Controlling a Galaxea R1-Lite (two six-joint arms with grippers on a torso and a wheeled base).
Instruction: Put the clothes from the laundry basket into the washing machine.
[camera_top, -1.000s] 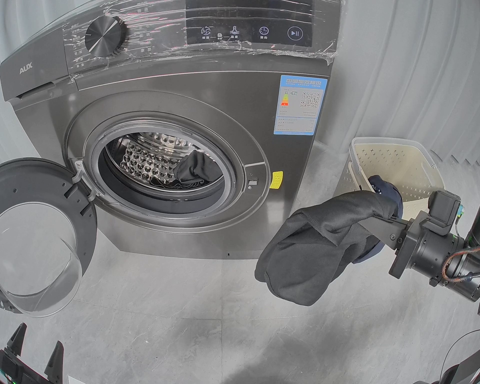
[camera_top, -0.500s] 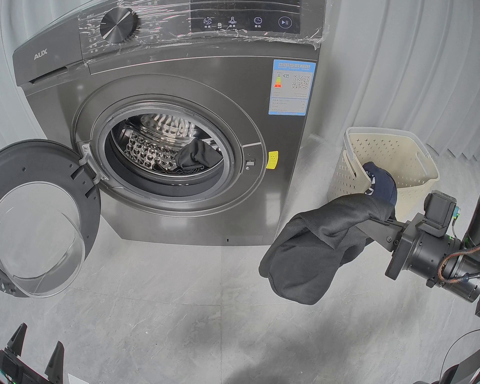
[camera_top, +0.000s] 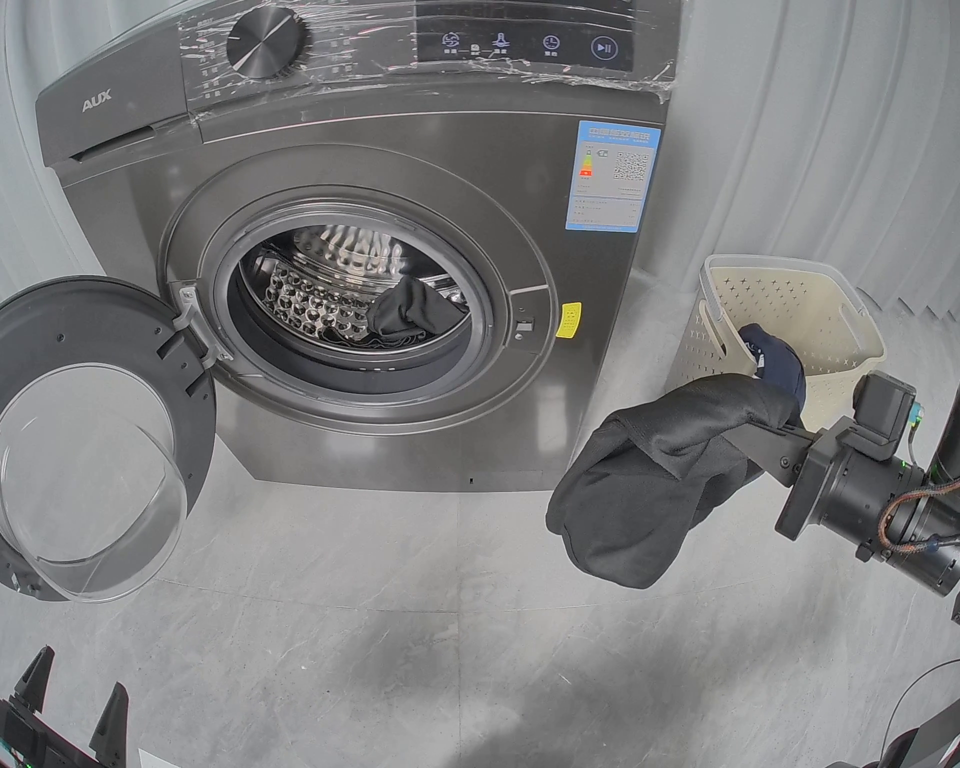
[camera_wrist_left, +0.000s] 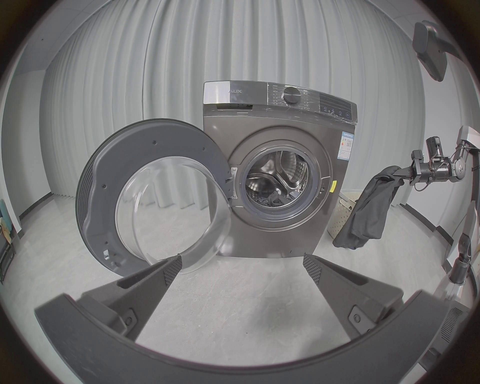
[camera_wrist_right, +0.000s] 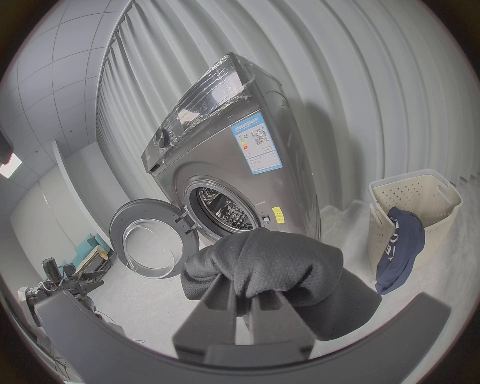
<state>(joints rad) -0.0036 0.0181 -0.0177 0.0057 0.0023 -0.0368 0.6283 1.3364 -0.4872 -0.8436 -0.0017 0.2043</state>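
Note:
My right gripper (camera_top: 775, 440) is shut on a black garment (camera_top: 660, 480) that hangs in the air between the washing machine (camera_top: 400, 130) and the cream laundry basket (camera_top: 800, 300). In the right wrist view the garment (camera_wrist_right: 270, 270) bulges over my closed gripper (camera_wrist_right: 244, 300). A navy garment (camera_top: 778, 358) drapes over the basket's front rim. The machine's door (camera_top: 90, 440) stands swung open to the left, and a dark cloth (camera_top: 410, 308) lies inside the drum (camera_top: 320, 290). My left gripper (camera_top: 70, 705) stays low at the front left, open and holding nothing (camera_wrist_left: 242, 265).
Grey tiled floor (camera_top: 350, 620) spreads in front of the machine. The open door occupies the space at the left. Pleated curtains (camera_top: 830, 130) hang behind the basket and the machine.
The whole head picture has shifted, so the camera moved. The right gripper still holds the black garment in much the same place beside the basket. The left gripper has moved a short way.

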